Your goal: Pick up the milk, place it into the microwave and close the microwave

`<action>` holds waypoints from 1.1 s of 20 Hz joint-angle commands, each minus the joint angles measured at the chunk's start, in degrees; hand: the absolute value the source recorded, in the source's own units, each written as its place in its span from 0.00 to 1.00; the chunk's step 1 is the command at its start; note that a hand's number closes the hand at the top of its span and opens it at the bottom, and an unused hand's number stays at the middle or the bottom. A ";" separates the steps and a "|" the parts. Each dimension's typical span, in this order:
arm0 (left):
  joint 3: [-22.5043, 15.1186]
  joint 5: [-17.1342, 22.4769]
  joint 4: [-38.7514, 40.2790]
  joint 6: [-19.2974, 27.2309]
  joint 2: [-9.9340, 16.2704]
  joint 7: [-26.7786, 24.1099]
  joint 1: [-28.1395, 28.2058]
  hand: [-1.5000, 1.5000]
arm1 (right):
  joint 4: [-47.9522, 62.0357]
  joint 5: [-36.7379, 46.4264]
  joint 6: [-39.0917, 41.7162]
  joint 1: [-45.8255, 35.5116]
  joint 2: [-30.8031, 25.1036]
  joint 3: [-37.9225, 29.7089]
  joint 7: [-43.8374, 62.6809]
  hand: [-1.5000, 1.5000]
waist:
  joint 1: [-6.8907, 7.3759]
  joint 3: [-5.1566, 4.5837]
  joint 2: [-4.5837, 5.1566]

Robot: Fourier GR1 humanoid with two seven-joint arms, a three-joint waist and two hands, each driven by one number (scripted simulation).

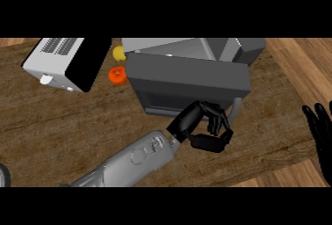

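We cannot see the milk anywhere. The microwave (194,74) door hides its own cavity. Right of the microwave, the right hand (320,132) is cut off by the frame's edge.

Left hand (206,127) curled empty against the microwave (188,81) door's front. Right hand (321,132) resting open at right edge. Toaster (65,61) upper left.

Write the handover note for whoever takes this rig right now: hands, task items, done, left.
Left hand: fingers curled, holding nothing visible, at the microwave door.
Right hand: open, resting at the view's right edge.
Milk: not visible; it may already be inside the microwave.
Door: seems swung nearly shut, though latching cannot be confirmed.
Left: finish pushing the door closed, then verify.
Toaster and two small fruits sit untouched.
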 commanded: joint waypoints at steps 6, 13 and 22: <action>2.55 6.24 4.63 2.65 -0.07 -0.79 -9.64 1.00 | -3.12 -3.29 1.41 -2.79 -2.41 -0.24 3.67 0.00 | -4.53 0.13 1.11; 3.71 9.17 8.21 4.58 -0.04 -1.87 -14.38 1.00 | -4.36 -6.09 2.73 -4.12 -4.39 -0.84 5.93 0.00 | -7.31 0.25 1.92; 5.07 12.22 13.06 6.39 0.02 -1.99 -18.42 1.00 | -4.91 -8.43 3.62 -6.41 -7.02 -2.30 8.12 0.00 | -9.80 0.34 3.04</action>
